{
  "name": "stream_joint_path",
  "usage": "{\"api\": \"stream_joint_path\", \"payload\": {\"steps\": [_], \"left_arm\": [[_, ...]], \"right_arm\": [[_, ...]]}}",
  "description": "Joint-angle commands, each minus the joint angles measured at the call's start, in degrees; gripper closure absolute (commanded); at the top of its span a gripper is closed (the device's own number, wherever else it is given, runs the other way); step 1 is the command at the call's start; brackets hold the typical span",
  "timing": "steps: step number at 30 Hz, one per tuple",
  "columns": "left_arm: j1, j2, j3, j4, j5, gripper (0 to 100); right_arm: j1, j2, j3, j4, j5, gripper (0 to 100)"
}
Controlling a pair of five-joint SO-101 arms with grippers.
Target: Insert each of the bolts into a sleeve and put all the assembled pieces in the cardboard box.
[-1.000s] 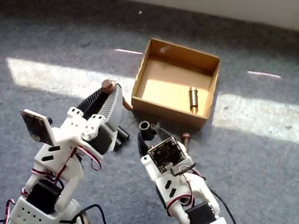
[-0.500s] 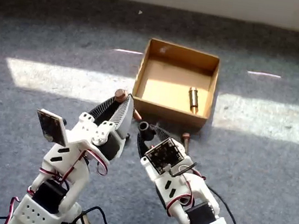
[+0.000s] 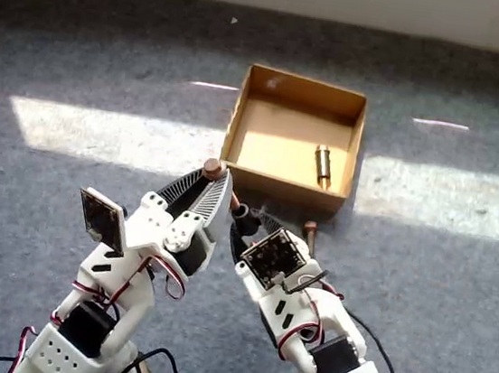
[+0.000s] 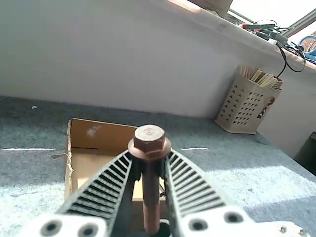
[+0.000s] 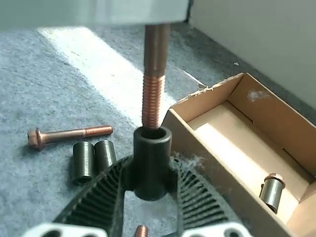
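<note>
My left gripper is shut on a copper bolt, its hex head above the fingers and its shaft pointing down. My right gripper is shut on a dark sleeve, held upright with the opening on top. The bolt's threaded tip sits right at the sleeve's mouth. The cardboard box lies just beyond both grippers and holds one assembled piece. A loose bolt and two spare sleeves lie on the carpet.
Another loose bolt lies on the grey carpet between the right gripper and the box's near wall. A perforated holder with sticks stands far off by the wall. Open carpet stretches to the left and right of the box.
My left arm has swung right with the bolt, from beside the box's left corner to directly over the sleeve. The right arm has stayed put.
</note>
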Motion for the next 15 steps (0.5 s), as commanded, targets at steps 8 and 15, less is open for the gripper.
{"api": "stream_joint_path", "payload": {"steps": [8, 15], "left_arm": [[1.71, -1.89, -0.40, -0.62, -0.53, 99], [3.03, -1.89, -0.66, -0.62, -0.62, 99]], "right_arm": [[-0.31, -0.66, 7.69, -0.13, 0.44, 99.3], [1.36, -0.66, 7.69, -0.13, 0.44, 99.3]]}}
